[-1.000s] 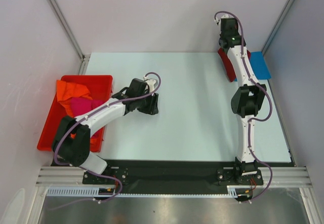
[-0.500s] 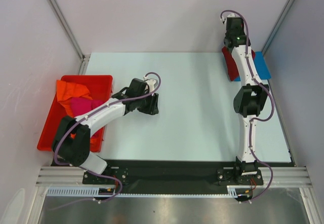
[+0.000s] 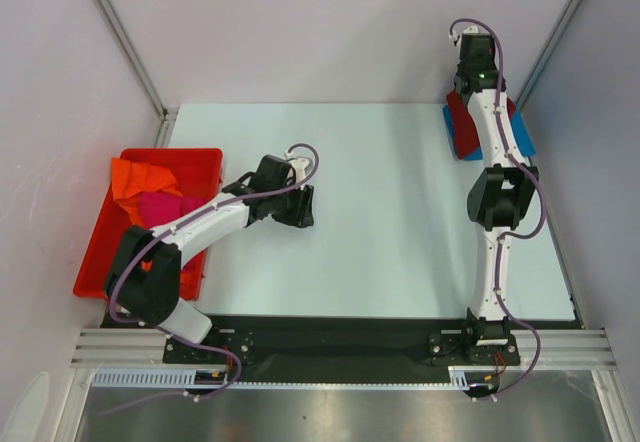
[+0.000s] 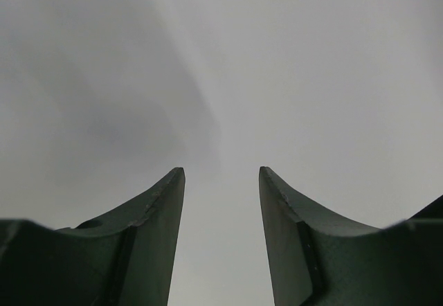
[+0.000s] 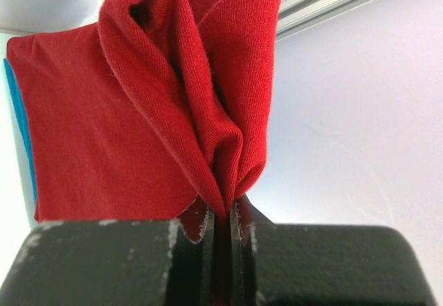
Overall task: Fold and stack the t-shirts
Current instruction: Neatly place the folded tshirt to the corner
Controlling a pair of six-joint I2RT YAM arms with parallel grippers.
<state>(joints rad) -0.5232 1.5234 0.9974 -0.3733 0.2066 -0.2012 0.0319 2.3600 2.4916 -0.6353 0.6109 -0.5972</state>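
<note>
Between the right fingers, dark red t-shirt pinched, folds bunched above

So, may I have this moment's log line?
right hand: shut on dark red t-shirt, over blue t-shirt | left hand: open | bin: orange t-shirt, pink t-shirt

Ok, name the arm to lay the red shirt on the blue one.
Right: its jaws grip the dark red t-shirt over the blue t-shirt; the left arm is empty, far off.
</note>
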